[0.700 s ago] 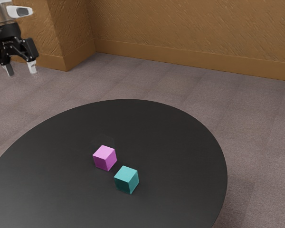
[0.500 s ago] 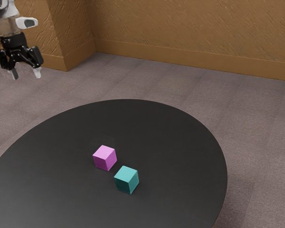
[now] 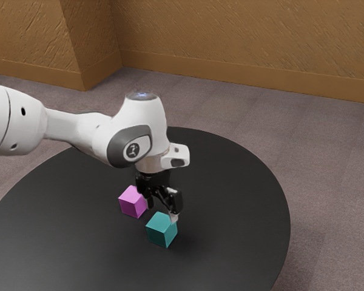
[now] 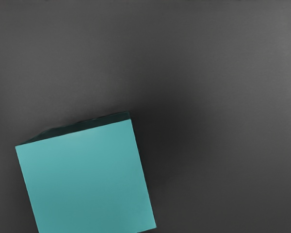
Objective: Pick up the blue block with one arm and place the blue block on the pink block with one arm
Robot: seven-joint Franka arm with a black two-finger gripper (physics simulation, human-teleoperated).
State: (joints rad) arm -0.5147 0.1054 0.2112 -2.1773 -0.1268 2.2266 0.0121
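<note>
The white arm (image 3: 60, 130) enters from the exterior view's left edge and extends toward the centre of the frame, above the round black desk (image 3: 236, 182). Its last joint bends downward, so the hand points straight down at the desk top.

The pincer (image 3: 161, 206) hangs just above the blue block (image 3: 161, 230). Its fingers are spread apart and hold nothing. One pale fingertip (image 3: 174, 214) sits close over the block's upper right corner.

The blue block rests on the desk, lower centre of the exterior view. The pink block (image 3: 133, 202) stands just beside it, up and to the exterior view's left, apart from it.

In the wrist view, the blue block (image 4: 85, 177) lies at the lower left on the dark desk (image 4: 208, 73), its edges turned at an angle to the hand.
</note>
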